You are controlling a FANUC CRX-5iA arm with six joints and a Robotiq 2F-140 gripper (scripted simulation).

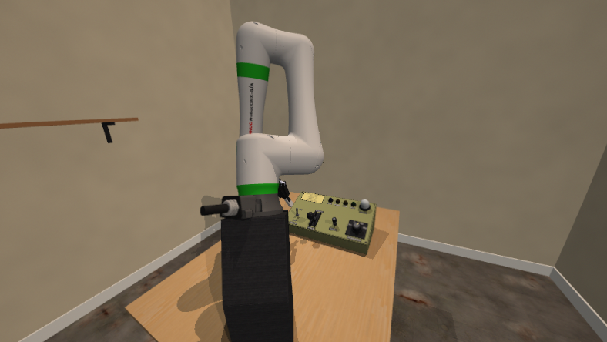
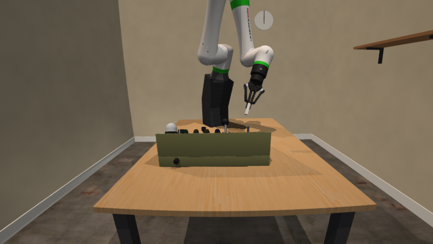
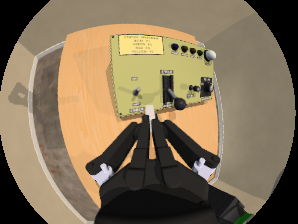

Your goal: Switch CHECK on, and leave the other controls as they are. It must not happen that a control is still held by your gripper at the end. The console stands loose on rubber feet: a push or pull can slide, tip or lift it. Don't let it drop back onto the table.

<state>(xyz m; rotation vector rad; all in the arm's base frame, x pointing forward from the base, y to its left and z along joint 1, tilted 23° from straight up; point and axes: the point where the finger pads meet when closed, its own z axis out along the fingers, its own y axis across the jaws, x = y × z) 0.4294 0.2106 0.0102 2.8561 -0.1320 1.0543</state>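
CHECK switch can't be picked out by label at this res; it's somewhere on the olive console point(image 1: 331, 220), which sits at the far end of the wooden table point(image 1: 340, 289) in top view, just right of the arm's black pedestal point(image 1: 256, 271). Console top: boxy, flat olive panel w/ a yellow plate point(image 1: 312, 197), a row of small black knobs point(image 1: 340, 202), a white dome point(image 1: 364, 206), a black lever point(image 1: 313, 217), a small toggle point(image 1: 333, 221) and a black joystick block point(image 1: 357, 229). Gripper mostly hidden behind the white arm point(image 1: 271, 105) here. Exterior view: console point(image 2: 213, 148) seen from its plain back wall, matte olive, one black knob point(image 2: 176, 161) low on the left; table point(image 2: 236, 193) light woodgrain, dark legs. Gripper point(image 2: 246, 110) hangs in the air above the console's right end, apart from it, fingers pressed together w/ nothing between, white tips. Wrist view: shut fingers point at the panel's near edge point(image 3: 143, 106), slider lever point(image 3: 166, 90) just right of them; contact w/ the panel can't be told here.
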